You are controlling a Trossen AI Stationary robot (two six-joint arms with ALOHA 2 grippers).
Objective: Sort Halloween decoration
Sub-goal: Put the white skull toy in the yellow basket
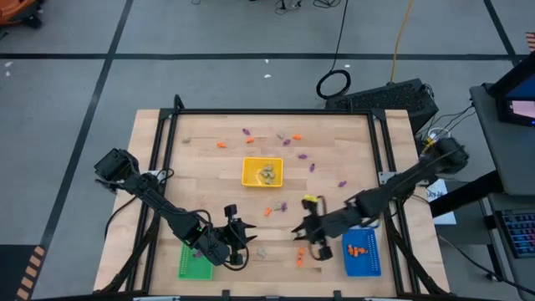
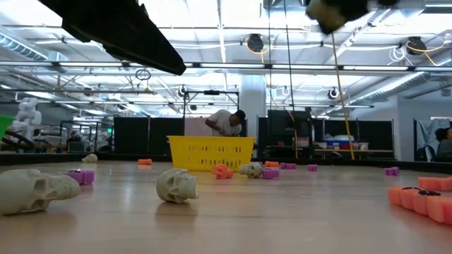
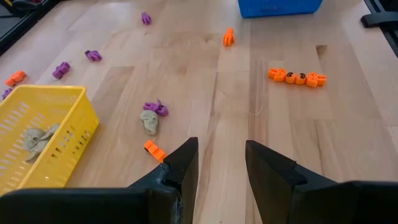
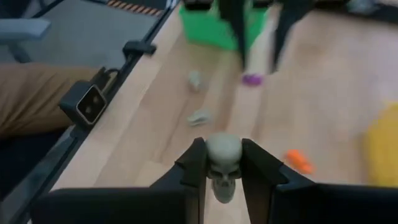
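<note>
Three trays organise the sorting on the surface [image 1: 201, 167]: the yellow tray [image 1: 262, 172] near the middle already holds pale pieces, the blue tray [image 1: 362, 252] by the right arm holds orange ones, and the green tray [image 1: 195, 262] sits by the left arm, so each colour appears to have its own home. The right tool [image 4: 224, 163] is clamped on a pale skull [image 4: 223, 160], held between its fingers above the front part of the surface; being pale, it most likely belongs in the yellow tray, so the grip looks like a carry toward the middle. The left tool [image 3: 221, 163] hangs with its fingers parted and nothing between them, near the green tray, apparently free to fetch the next piece. Many trinkets remain loose: purple pieces [image 1: 293, 150] scattered toward the far side, an orange chain [image 3: 297, 77] near the blue tray, and another skull [image 3: 149, 121] just beside a purple piece [image 3: 157, 107] close to the yellow tray. Much sorting seems left.
</note>
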